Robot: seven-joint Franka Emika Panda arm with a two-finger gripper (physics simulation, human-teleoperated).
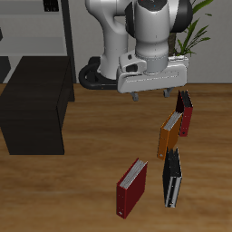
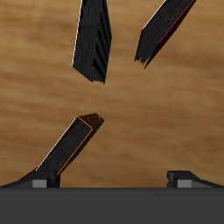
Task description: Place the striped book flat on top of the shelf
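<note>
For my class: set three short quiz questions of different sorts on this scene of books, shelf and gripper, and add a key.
1. True or false: the striped book already lies on the shelf.
2. Pick one: the gripper is A) shut on the striped book, B) open and empty, C) out of view.
3. Short answer: how many books are on the table?
Key: 1 false; 2 B; 3 four.

floor: wood planks point(image 1: 82, 195) | bg: potted plant point(image 1: 198, 36) | tall rack point(image 1: 41, 27) at back
</note>
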